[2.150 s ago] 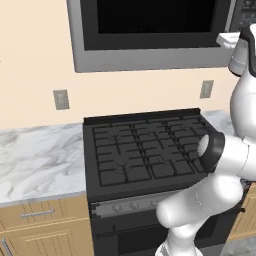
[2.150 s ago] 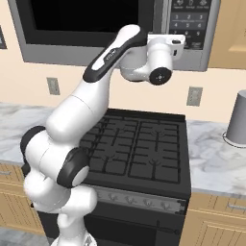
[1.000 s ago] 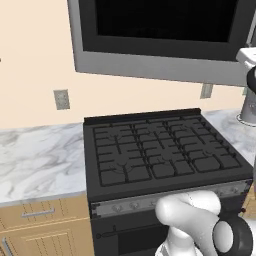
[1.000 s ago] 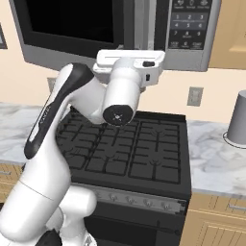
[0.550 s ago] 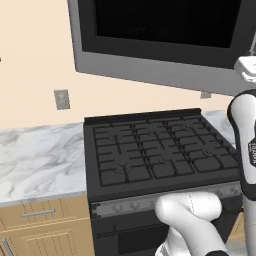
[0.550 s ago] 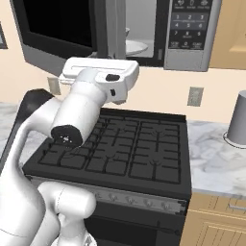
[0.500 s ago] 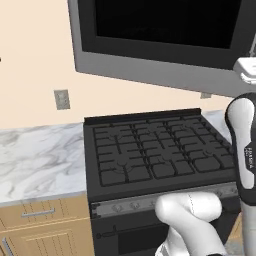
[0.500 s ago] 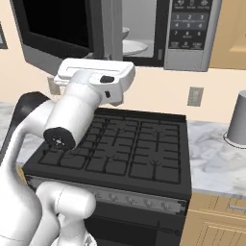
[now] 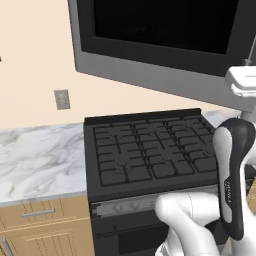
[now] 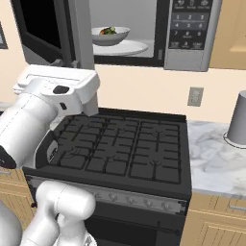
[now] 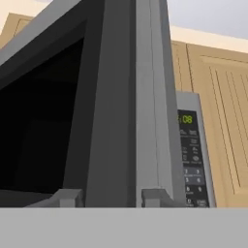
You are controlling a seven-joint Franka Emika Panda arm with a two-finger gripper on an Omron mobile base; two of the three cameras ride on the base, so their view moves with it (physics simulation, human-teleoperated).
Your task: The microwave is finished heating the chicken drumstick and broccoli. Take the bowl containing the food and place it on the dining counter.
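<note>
While the bowl with the broccoli sits untouched on the turntable inside the microwave, up and to the right of the gripper, only the door is open. The jaws are open near its free edge. Reaching in, lifting the bowl out and carrying it to the dining counter all remain.

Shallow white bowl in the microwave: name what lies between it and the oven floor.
Right base view: the shallow white bowl sits on the flat white round turntable plate.
</note>
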